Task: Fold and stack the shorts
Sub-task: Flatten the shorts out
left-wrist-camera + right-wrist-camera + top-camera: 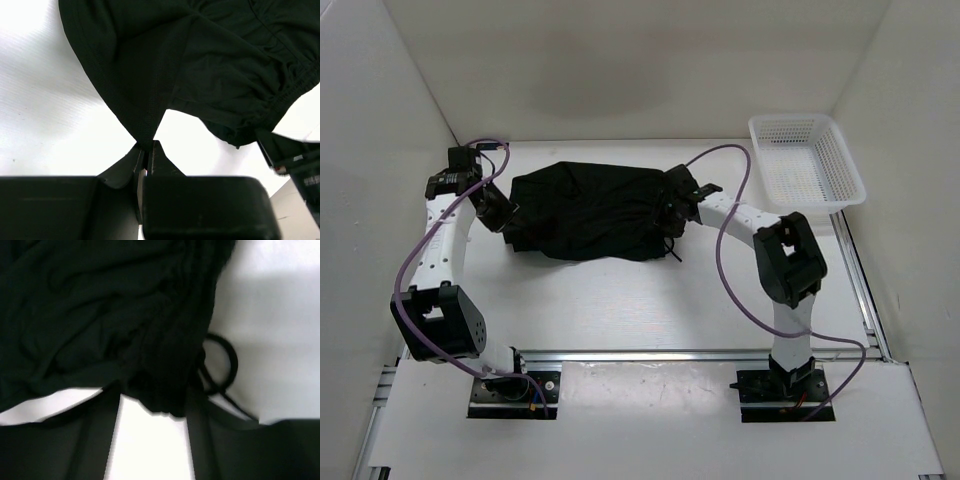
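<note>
The black shorts (pixel 588 210) lie bunched across the back middle of the table. My left gripper (pixel 508 218) is at their left end, shut on a pinched corner of the fabric; in the left wrist view the shorts (pixel 200 65) hang from the closed left gripper (pixel 146 150). My right gripper (pixel 667 213) is at their right end, by the waistband. In the right wrist view the right gripper (pixel 152 402) is open, its fingers spread either side of the gathered waistband (pixel 150 355), with the drawstring loop (pixel 222 362) to the right.
A white mesh basket (pixel 805 160) stands at the back right. White walls close in the table on the left, back and right. Purple cables loop off both arms.
</note>
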Motion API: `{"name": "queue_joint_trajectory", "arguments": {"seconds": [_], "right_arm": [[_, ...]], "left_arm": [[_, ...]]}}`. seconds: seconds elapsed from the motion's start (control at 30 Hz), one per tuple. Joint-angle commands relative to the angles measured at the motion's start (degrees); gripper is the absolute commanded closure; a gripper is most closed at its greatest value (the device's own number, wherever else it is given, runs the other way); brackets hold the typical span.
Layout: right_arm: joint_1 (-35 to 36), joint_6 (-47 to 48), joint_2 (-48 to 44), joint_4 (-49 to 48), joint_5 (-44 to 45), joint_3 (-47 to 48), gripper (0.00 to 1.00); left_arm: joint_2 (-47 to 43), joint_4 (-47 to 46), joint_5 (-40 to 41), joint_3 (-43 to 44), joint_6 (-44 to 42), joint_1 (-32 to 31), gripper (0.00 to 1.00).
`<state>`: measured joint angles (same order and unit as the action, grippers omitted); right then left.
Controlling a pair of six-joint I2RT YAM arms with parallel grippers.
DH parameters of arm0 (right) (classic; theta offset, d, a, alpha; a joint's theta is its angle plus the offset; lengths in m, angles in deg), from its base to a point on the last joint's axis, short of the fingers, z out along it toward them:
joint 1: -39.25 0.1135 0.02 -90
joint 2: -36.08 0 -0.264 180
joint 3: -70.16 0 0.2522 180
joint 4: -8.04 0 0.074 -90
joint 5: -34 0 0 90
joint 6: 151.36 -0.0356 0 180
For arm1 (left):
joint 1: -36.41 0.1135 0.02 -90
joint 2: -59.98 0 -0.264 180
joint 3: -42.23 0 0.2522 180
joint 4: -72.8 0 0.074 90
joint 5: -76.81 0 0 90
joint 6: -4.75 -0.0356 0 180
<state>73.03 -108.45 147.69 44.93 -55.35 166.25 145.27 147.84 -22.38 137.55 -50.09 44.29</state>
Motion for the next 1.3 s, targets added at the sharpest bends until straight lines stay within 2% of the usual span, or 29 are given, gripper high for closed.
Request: {"name": "queue_joint_trajectory", "arguments": {"seconds": [0.0, 0.03, 0.07, 0.13, 0.27, 0.37, 0.4, 0.5, 0.6, 0.7, 0.77, 0.8, 0.83, 0.93, 0.97, 1.03, 1.13, 1.23, 1.27], "right_arm": [[0.23, 2.88, 5.19, 4.63, 0.85, 4.50, 0.50], [0.23, 2.88, 5.19, 4.64, 1.63, 4.51, 0.59], [0.23, 3.40, 5.19, 5.16, 1.64, 4.51, 0.83], [0.23, 3.93, 3.44, 4.55, 2.95, 4.51, 1.00], [-2.56, 7.08, -2.00, 4.55, 6.03, 5.12, 1.00], [-7.12, 12.44, -3.15, 6.30, 9.54, 11.00, 1.00], [-8.71, 13.51, -3.68, 7.26, 9.03, 13.97, 1.00], [-14.87, 18.24, -7.80, 5.53, 5.35, 14.71, 1.00], [-18.92, 22.28, -13.86, 4.12, 1.91, 12.35, 1.00], [-20.85, 26.15, -21.85, -0.80, 0.06, 1.56, 1.00], [-21.47, 28.54, -29.06, -7.03, -3.00, -6.43, 1.00], [-21.48, 28.55, -31.61, -9.14, -3.71, -15.09, 1.00], [-21.48, 28.55, -36.24, -11.86, -3.72, -19.18, 1.00], [-20.95, 24.01, -44.45, -12.76, -1.72, -32.38, 0.98], [-20.95, 22.15, -46.20, -10.85, -0.13, -34.84, 0.86], [-20.95, 17.94, -50.34, -7.51, 2.95, -39.49, 0.72], [-20.95, 14.50, -52.55, -2.59, 4.62, -40.14, 0.71], [-20.95, 11.60, -52.55, 3.13, 1.30, -38.38, 0.71], [-20.95, 10.89, -52.55, 4.62, -0.28, -37.77, 0.66]], "left_arm": [[-2.77, -0.10, 0.31, -0.44, -0.79, 0.29, 0.90], [-2.77, -0.10, 0.92, -0.44, -0.79, 0.29, 0.90], [-2.77, 0.42, 0.93, 0.17, -0.79, 0.29, 0.90], [-2.77, 0.42, 1.46, 0.18, -0.79, 0.29, 0.90], [-0.67, -0.10, 0.76, 0.88, -0.27, 0.29, 0.90], [4.32, -0.10, -0.83, 6.84, 0.26, 0.29, 0.90], [5.66, 2.07, -1.52, 11.47, 0.26, 0.29, 0.90], [8.30, 3.76, -1.53, 18.87, 0.26, 0.29, 0.90], [8.31, 4.55, -1.53, 20.57, 0.26, 0.29, 0.90], [6.39, 2.89, -2.67, 17.07, 0.26, 0.29, 0.90], [4.89, 0.96, -3.20, 10.22, 0.26, -0.23, 0.90], [4.01, -1.22, -3.20, 7.41, 0.26, -0.93, 0.90], [2.52, -2.38, -3.20, 1.38, 0.26, -1.46, 0.90], [0.40, -6.59, -3.20, -7.44, 0.79, -2.95, 0.90], [0.40, -7.48, -3.20, -12.17, 0.79, -2.96, 0.90], [-0.13, -8.89, -3.73, -16.84, 0.79, -4.36, 0.90], [-1.53, -9.42, -3.20, -18.54, 0.79, -5.06, 0.90], [-2.59, -9.42, -3.20, -18.55, 0.79, -5.59, 0.90], [-2.59, -9.42, -2.68, -17.93, 0.79, -6.12, 0.90]]}}
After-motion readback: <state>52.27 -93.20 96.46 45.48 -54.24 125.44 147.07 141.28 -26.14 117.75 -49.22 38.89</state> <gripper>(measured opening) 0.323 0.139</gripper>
